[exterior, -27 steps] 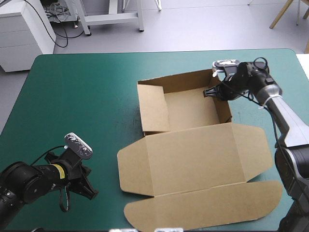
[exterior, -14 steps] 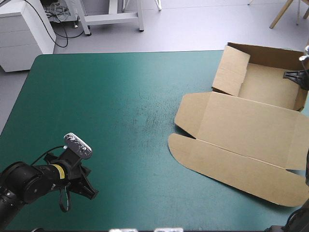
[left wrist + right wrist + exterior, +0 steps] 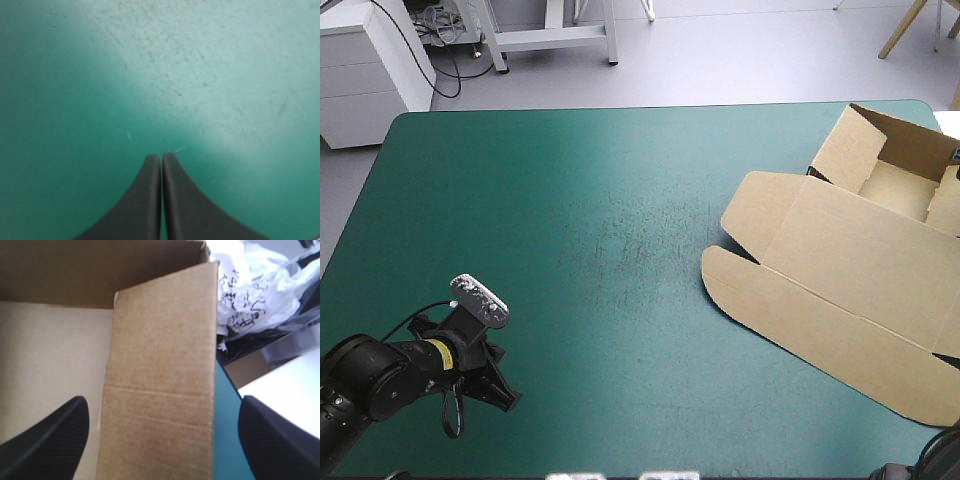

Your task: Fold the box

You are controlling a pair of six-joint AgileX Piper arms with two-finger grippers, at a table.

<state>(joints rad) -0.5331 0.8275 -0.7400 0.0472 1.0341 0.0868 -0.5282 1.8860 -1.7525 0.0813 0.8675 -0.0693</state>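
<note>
Box (image 3: 895, 190) at counter's (image 3: 570, 200) 3 o'clock, lid (image 3: 850, 270) flat. Right jaws wide open, side wall (image 3: 160, 390) between them; left jaws closed, empty, 8 o'clock. Wall-tucking step, probably; next: pinch it.

Left end effector (image 3: 161, 158) has straight black fingers (image 3: 142, 205)

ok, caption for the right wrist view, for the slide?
Right gripper open, black fingers straddling a raised wall of the brown box, teal-green cover showing beside it.
</note>
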